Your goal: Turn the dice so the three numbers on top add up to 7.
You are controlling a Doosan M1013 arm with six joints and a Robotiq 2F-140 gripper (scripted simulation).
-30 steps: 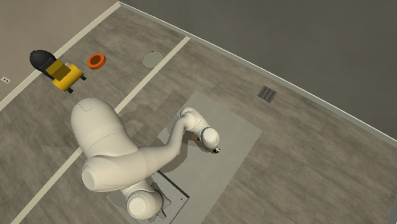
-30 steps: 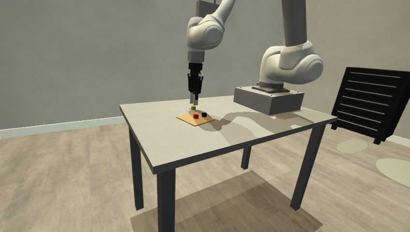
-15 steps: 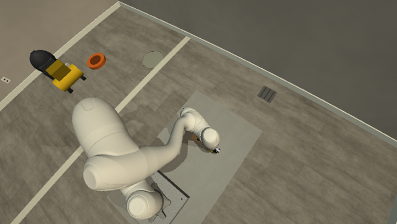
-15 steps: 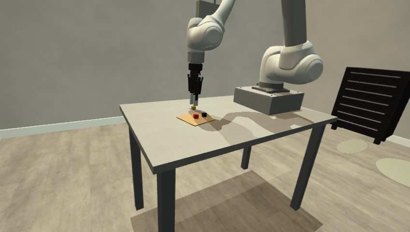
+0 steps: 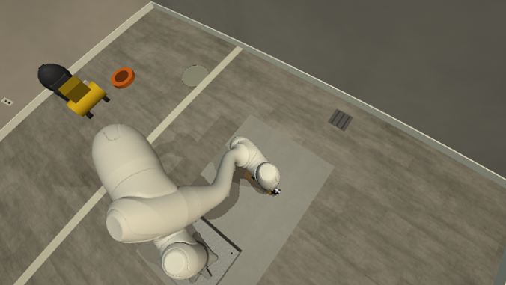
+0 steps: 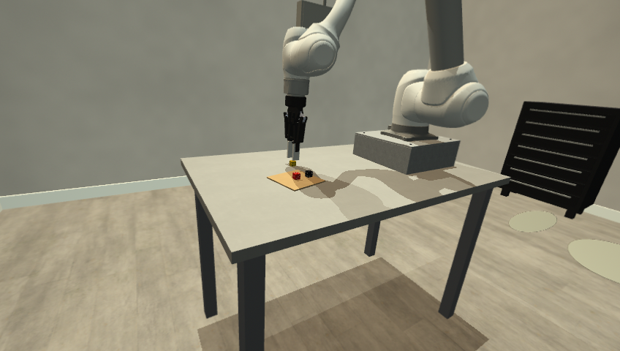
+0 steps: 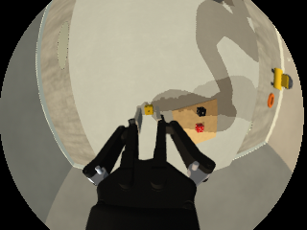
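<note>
Gripper [image 6: 293,155] hangs straight down over the far side of the table [image 6: 261,208], with its two fingers close together and nothing between them. Right under it sits the yellow die [image 6: 292,163], on the bare table just past the back edge of the tan mat [image 6: 286,180]. So the die is below the fingers, only a small way down. The red die [image 6: 296,175] and the black die [image 6: 308,173] sit on the mat, side by side, nearer to me. I think the yellow one has to get onto the mat next. The dots on top are too small for me to read.
</note>
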